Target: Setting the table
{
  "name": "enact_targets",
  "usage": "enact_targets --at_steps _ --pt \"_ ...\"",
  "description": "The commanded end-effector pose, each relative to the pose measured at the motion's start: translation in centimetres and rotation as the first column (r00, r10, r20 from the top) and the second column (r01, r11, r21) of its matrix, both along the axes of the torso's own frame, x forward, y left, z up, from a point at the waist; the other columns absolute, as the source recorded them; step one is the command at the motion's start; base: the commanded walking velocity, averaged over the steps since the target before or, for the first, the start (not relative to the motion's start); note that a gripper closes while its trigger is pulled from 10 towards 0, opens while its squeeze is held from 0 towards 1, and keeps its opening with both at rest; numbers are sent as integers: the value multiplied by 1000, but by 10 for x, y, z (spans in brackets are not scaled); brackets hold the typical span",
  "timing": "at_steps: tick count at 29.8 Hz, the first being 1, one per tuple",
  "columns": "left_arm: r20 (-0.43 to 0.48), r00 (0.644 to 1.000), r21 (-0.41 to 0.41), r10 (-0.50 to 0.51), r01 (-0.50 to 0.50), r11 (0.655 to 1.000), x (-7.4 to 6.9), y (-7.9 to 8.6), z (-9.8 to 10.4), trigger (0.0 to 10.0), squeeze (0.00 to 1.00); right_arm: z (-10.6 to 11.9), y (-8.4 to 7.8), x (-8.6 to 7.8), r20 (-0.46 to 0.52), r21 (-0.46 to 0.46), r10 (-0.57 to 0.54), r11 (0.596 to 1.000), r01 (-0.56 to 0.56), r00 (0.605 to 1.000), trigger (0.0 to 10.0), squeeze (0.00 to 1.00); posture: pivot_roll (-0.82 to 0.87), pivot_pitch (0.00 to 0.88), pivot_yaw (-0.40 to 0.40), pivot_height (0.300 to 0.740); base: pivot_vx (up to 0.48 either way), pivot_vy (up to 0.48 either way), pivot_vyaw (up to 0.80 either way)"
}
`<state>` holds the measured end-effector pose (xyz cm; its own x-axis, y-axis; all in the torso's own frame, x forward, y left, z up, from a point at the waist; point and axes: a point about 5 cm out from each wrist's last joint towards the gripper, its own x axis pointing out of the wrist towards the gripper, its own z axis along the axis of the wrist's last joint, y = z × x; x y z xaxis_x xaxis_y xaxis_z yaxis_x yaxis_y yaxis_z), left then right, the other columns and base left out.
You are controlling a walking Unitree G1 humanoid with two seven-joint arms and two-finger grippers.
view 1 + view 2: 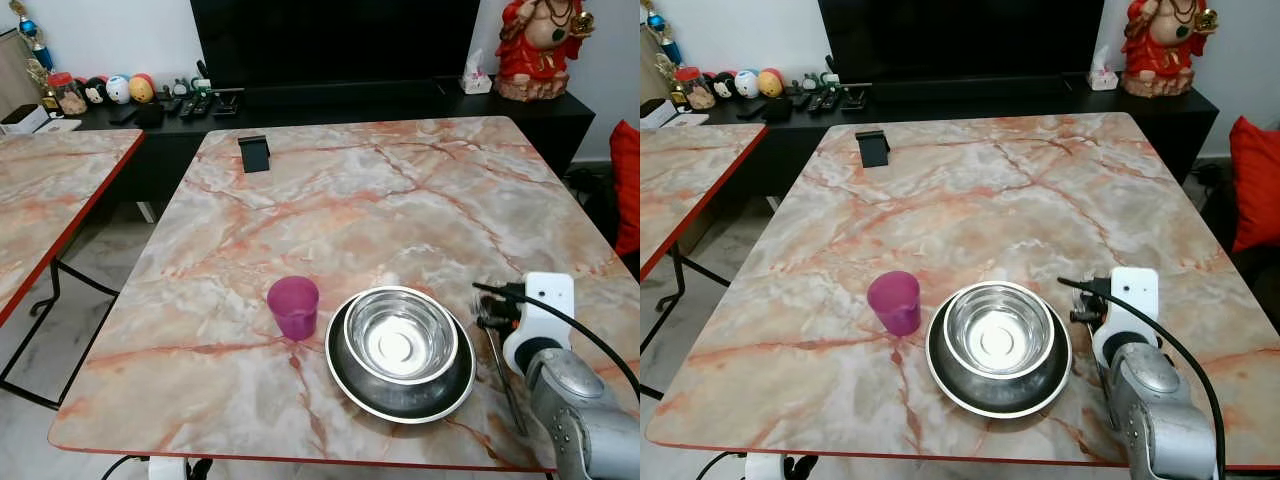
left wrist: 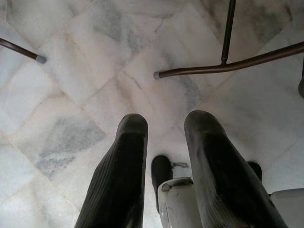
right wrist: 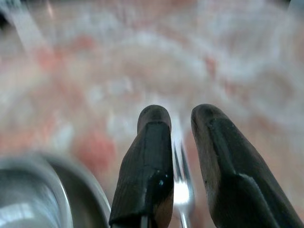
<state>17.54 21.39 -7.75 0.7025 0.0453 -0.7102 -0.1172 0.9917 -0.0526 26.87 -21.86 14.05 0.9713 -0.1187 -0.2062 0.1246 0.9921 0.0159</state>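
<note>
Set: bowl [image 1: 401, 337] stacked on plate [image 1: 400, 388], purple cup [image 1: 293, 305] at nine o'clock.
Just set: fork [image 3: 180, 183] straddled by parted right gripper [image 3: 178, 121] at three o'clock.
Left gripper [image 2: 165, 133]: spread, empty, idle.

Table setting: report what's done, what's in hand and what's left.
Done: a steel bowl sits nested in a larger dish near the table's front edge, with a purple cup to its left. In hand: the right claw hovers over a fork lying right of the dish, fingers apart around it. Left: just moving the right claw away. The left claw hangs idle over the floor.
</note>
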Motion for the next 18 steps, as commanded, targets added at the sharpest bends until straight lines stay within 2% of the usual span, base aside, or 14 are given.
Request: enact_targets --at_steps 1,4,5,6,8,11,16,18 --pt "3 1000 17 1 -1 1000 -1 5 1 10000 0 17 2 4 130 -14 -19 1000 21 991 10000 0 -181 0 79 740 0 0 0" --pt "5 1000 19 -1 1 1000 -1 6 1 10000 0 20 4 5 170 -28 -21 999 26 985 10000 0 -180 0 80 740 0 0 0" --pt "5 1000 23 -2 2 1000 -1 6 1 10000 0 24 8 7 232 -24 -22 999 28 972 10000 0 -177 0 82 740 0 0 0" --pt "5 1000 23 -2 2 1000 -1 6 1 10000 0 24 8 7 232 -24 -22 999 28 972 10000 0 -177 0 82 740 0 0 0" --pt "6 1000 32 0 0 999 -1 6 1 10000 0 33 17 11 316 -3 8 1000 -7 949 10000 0 -176 0 81 740 0 0 0" --pt "1 1000 31 4 -4 1000 -2 6 1 10000 0 40 22 16 382 -30 28 999 -18 924 10000 0 -174 0 84 740 0 0 0" --pt "-19 1000 33 10 -10 999 -7 6 -2 10000 0 44 30 20 426 -68 63 997 -38 903 10000 0 -177 0 86 740 0 0 0" --pt "-18 999 29 35 -34 999 -8 7 -2 10000 0 43 30 20 431 -55 59 998 -39 901 10000 0 -176 0 85 740 0 0 0"
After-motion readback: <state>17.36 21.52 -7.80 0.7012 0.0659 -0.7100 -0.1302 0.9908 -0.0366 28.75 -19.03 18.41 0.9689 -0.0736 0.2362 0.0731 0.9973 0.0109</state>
